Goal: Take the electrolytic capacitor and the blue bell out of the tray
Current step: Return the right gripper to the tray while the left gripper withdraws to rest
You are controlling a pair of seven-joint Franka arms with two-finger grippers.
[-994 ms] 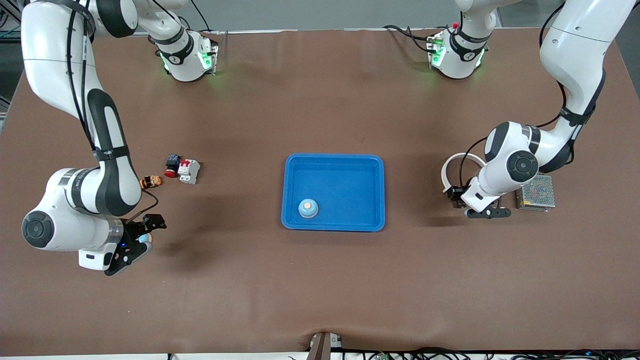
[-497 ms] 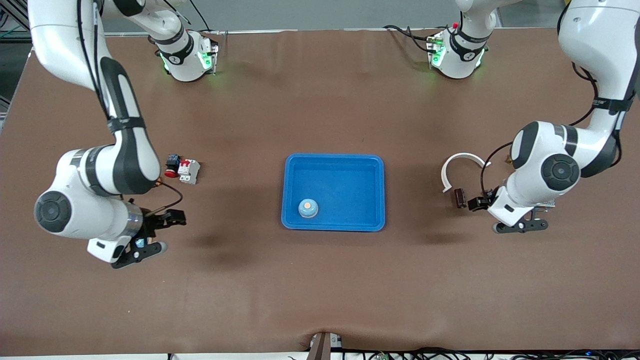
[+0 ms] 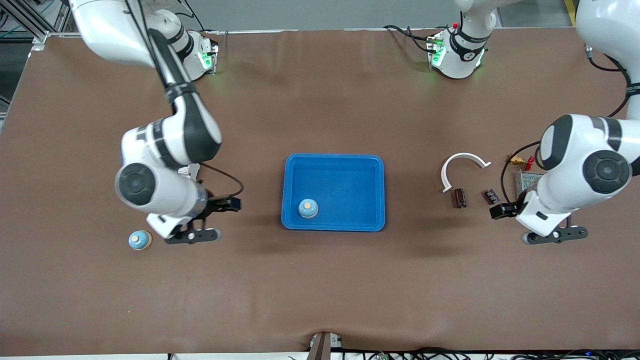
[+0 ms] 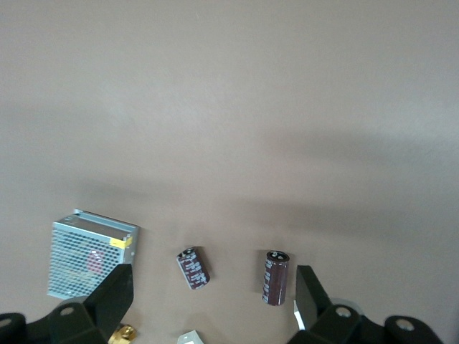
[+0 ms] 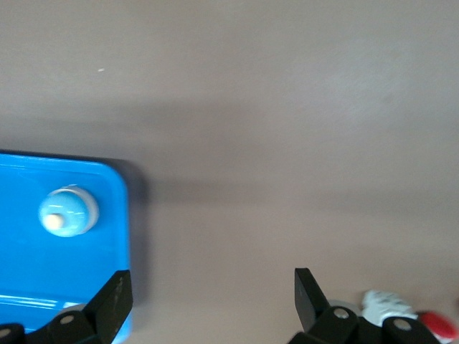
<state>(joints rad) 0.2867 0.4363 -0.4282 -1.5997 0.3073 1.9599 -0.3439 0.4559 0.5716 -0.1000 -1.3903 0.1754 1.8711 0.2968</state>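
Glossy blue plastic tray point(image 3: 333, 159); matt brown table point(image 3: 320, 280).

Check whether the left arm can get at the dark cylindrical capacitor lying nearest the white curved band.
Probably yes. The left gripper hangs open beside the dark cylindrical capacitor, which lies flat on bare table; the smaller capacitor and the white curved band lie close, apart from it.

The right gripper point(image 5: 208, 297) hangs over bare brown table point(image 5: 272, 107), its two dark fingers point(image 5: 111, 301) spread wide with nothing between them. A blue tray point(image 5: 122, 215) shows one rounded corner, and a light-blue bell point(image 5: 67, 212) sits inside near that corner. A white and red part point(image 5: 391, 309) lies on the table.
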